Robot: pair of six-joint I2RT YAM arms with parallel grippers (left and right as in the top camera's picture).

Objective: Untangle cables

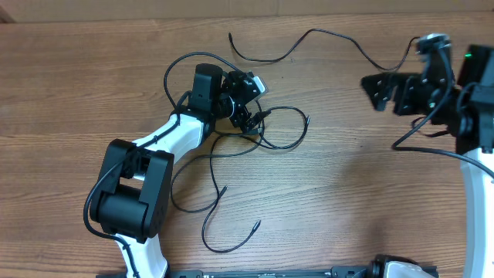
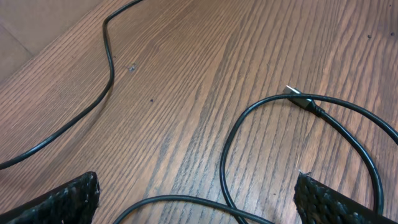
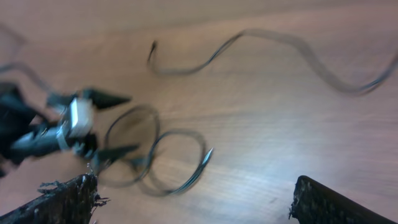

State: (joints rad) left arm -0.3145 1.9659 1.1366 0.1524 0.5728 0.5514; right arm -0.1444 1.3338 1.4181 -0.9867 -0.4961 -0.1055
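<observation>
Wood-grain table (image 1: 347, 193) carries everything. The left arm (image 1: 131, 193) reaches from the robot-side edge to the table centre, and the right arm (image 1: 471, 154) stands at the right edge. Black cables (image 2: 225, 149) lie in loose overlapping loops at centre, with one strand (image 1: 312, 31) along the far edge. The left gripper (image 1: 257, 104) has its jaws wide apart, empty, over the loops. The right gripper (image 1: 376, 91) is also spread wide and empty. A silvery plug tip (image 2: 292, 92) rests on the wood.

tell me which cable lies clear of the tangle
The long wavy cable along the far edge, touching no other; the remaining cables cross one another in the middle.
</observation>
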